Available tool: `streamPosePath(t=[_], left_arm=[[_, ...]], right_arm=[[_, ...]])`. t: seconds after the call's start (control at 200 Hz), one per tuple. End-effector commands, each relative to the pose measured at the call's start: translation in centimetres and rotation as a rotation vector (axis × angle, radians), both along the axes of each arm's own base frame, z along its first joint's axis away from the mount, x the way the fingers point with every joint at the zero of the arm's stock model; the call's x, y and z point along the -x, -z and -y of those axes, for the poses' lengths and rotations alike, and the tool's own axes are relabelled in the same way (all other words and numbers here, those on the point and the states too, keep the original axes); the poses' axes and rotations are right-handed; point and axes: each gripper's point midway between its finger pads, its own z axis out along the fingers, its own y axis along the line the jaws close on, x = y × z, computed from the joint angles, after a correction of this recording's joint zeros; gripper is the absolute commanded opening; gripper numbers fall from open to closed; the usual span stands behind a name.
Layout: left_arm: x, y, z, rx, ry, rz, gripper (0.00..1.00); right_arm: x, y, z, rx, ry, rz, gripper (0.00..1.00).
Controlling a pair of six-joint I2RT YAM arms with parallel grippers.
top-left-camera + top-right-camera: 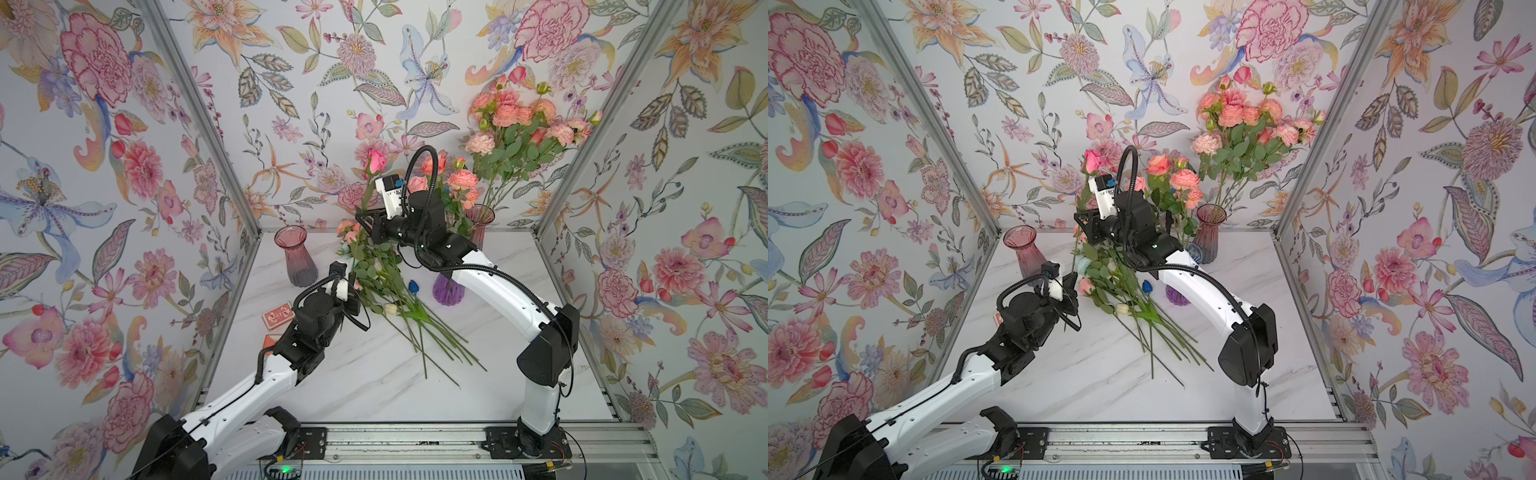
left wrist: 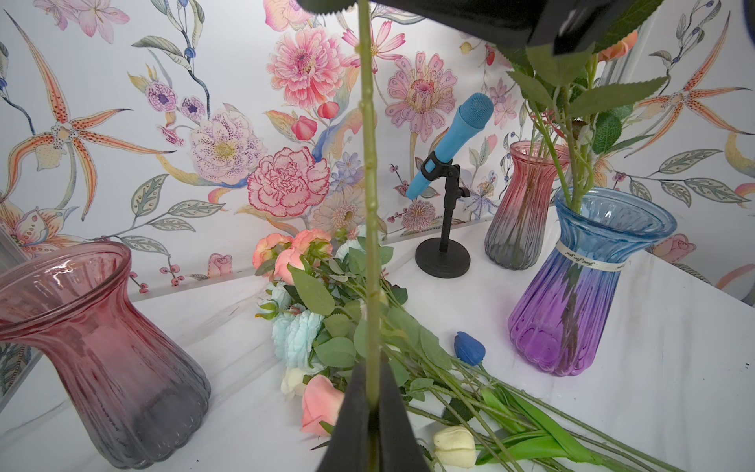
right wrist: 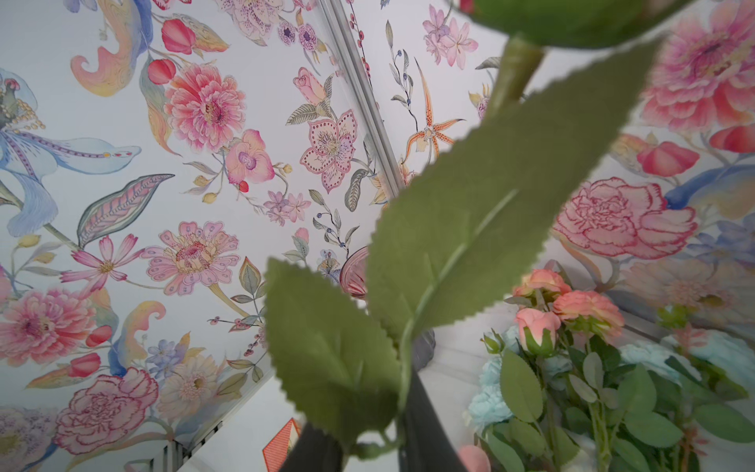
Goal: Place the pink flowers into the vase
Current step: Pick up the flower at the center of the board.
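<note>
A white marble-look table (image 1: 374, 395) stands inside a booth papered with printed blossoms. The task looks partly done.

**Done:**
- A tall bunch of pink, salmon and coral flowers (image 1: 509, 114) already stands in a ribbed pink-to-grey glass vase (image 1: 481, 226) at the back right.
- A smaller cluster of coral roses (image 1: 462, 183) appears to rise from a ribbed blue-to-purple glass vase (image 1: 448, 291) just in front of it.
- A second pink-to-grey ribbed vase (image 1: 296, 257), at the back left, looks empty.

**In hand:** A single deep-pink rose (image 1: 376, 161) is held nearly upright above the middle of the table. It has a tight, half-open bloom, a long thin green stem and broad toothed leaves.
- The left arm's fingers (image 2: 351, 429) are clenched on the bottom end of the stem.
- The right arm's fingers (image 3: 429, 429) sit on either side of the same stem higher up, near the leaves. They are closing but have not clamped onto it yet.

**Left to do:** A loose pile of stems (image 1: 386, 286) lies flat on the table beneath the rose. It mixes pale-blue and cream blooms and one dark-blue tulip (image 2: 470, 347) with a few pink ones.
- Among the pink ones are a peach-pink cluster (image 2: 286, 249) and a single pink bud (image 2: 320, 402).
- By this reading, these pink stems and the held rose have yet to reach a vase.
</note>
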Motion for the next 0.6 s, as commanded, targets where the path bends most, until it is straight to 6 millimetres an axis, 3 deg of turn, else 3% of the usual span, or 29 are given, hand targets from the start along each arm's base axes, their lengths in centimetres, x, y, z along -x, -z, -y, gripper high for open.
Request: streamPosePath(t=[0.0, 0.165, 0.235, 0.39, 0.435, 0.465, 0.59], left_arm=[[-0.1, 0.2, -0.2, -0.018, -0.011, 0.013, 0.0], [-0.4, 0.4, -0.4, -0.025, -0.031, 0.005, 0.02], [-0.5, 0.5, -0.7, -0.027, -0.048, 0.004, 0.21], [-0.5, 0.3, -1.5, -0.019, -0.086, 0.007, 0.82], [-0.5, 0.2, -1.8, -0.017, -0.103, 0.005, 0.95], [-0.5, 0.2, -2.0, -0.019, -0.112, 0.004, 0.99], [-0.9, -0.4, -3.9, 0.0, -0.197, -0.034, 1.0]], right_arm=[[-0.1, -1.1, -0.4, -0.026, -0.016, 0.022, 0.08], [-0.2, -1.3, -0.4, -0.03, -0.012, 0.027, 0.03], [-0.2, -1.5, -0.4, -0.03, -0.008, 0.031, 0.01], [-0.5, -2.1, -0.3, -0.046, 0.006, 0.068, 0.0], [-0.6, -2.4, -0.3, -0.052, 0.013, 0.087, 0.0], [-0.8, -2.5, -0.3, -0.054, 0.021, 0.094, 0.0], [-1.1, -3.9, -0.3, -0.113, 0.034, 0.159, 0.0]])
